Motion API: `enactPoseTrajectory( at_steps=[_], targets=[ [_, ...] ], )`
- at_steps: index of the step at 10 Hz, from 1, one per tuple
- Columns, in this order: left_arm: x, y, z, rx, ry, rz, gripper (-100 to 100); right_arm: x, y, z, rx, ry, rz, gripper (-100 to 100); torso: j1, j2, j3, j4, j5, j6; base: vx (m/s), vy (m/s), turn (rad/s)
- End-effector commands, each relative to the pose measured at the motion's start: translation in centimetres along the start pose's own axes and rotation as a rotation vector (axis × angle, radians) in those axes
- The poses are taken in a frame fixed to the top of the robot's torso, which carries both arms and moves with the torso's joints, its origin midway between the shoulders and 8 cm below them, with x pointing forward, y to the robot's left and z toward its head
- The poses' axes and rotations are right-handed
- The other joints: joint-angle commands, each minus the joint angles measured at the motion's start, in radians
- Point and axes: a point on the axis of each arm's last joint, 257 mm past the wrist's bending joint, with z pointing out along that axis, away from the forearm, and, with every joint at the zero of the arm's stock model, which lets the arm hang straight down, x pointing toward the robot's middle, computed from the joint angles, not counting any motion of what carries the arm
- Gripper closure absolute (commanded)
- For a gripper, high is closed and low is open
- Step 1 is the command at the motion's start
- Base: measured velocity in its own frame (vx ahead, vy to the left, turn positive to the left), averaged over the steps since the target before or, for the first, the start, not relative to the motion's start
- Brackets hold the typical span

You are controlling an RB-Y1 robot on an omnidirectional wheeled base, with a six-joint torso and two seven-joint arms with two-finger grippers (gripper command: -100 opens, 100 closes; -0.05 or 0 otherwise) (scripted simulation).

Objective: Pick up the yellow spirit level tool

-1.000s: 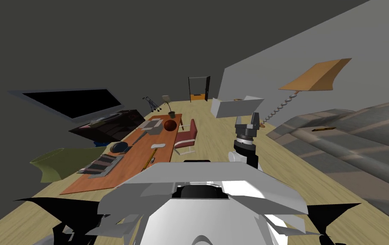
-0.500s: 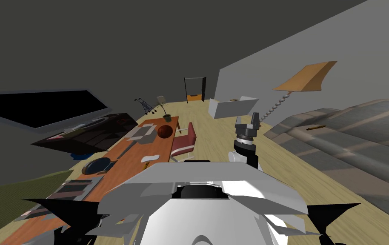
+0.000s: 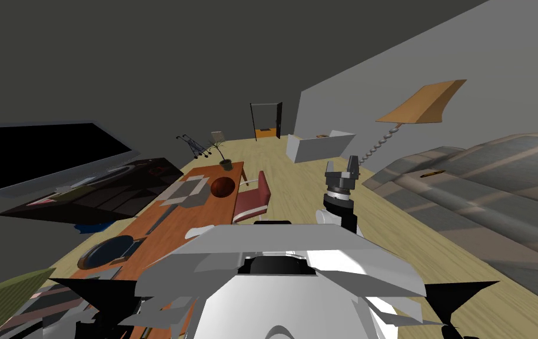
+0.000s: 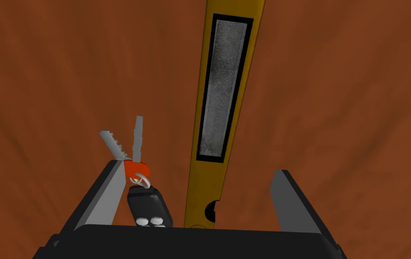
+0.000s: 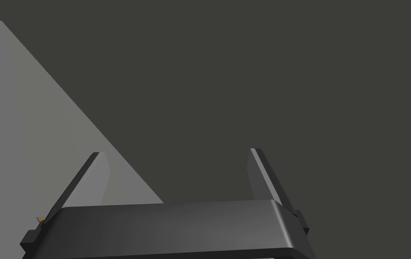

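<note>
Reddish-brown wood spread beneath the left gripper (image 4: 198,168) — the surface (image 4: 335,90) of a long desk, seen close from the left wrist. On it lay the yellow spirit level (image 4: 220,112), flat, its length running straight away from the gripper's dark body. A long grey panel framed in black was set in its upper face, and a small dark notch showed near the end closest to the gripper. The left fingers (image 4: 103,198) stood wide apart, one on either side of the level and touching neither of its edges; it lay roughly midway between them. Whether their tips met the wood could not be told.

A bunch of keys (image 4: 132,148) lay just beside the level, between it and one finger: two grey toothed blades fanned out from a red head, with a ring and a black fob (image 4: 148,207) bearing two pale buttons. The red head sat against that finger's tip, contact uncertain.

From the head, the surface stretched away on the robot's left, carrying a dark reddish-brown ball (image 3: 222,187) and, at its far end, a potted plant (image 3: 225,162); a red chair (image 3: 253,200) stood at its side. The right gripper (image 3: 343,166) was raised on the robot's right above the pale plank floor (image 3: 297,194) — its fingers (image 5: 92,180) spread wide, gripping nothing.
</note>
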Motion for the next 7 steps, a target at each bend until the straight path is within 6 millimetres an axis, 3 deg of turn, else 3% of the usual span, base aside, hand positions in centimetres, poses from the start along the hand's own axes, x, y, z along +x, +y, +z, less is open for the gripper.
enactPoseTrajectory(
  at_steps=[1,3,6,7],
  targets=[
    [0.5,0.0,0.1,-0.011,0.005,-0.004,-100,0.0,0.0,0.0,0.0,0.0,0.0,0,0.0,0.0,0.0,0.0,0.0,0.0,-0.026,0.038,-0.038],
    [0.0,-1.6,1.7,0.001,-0.012,-0.004,-100,0.0,0.0,0.0,0.0,0.0,0.0,0,-0.001,0.002,0.001,0.001,0.0,0.0,-0.025,0.028,-0.02],
    [-0.1,-1.5,1.7,0.0,-0.012,-0.007,-100,0.0,0.0,0.0,0.0,0.0,0.0,0,-0.001,0.003,0.002,0.001,0.0,0.0,-0.023,0.02,-0.01],
    [-0.1,-1.5,1.7,0.001,-0.012,-0.005,100,0.0,0.0,0.0,0.0,0.0,0.0,0,-0.001,0.002,0.001,0.0,0.0,0.0,0.0,0.0,0.0]
  ],
)
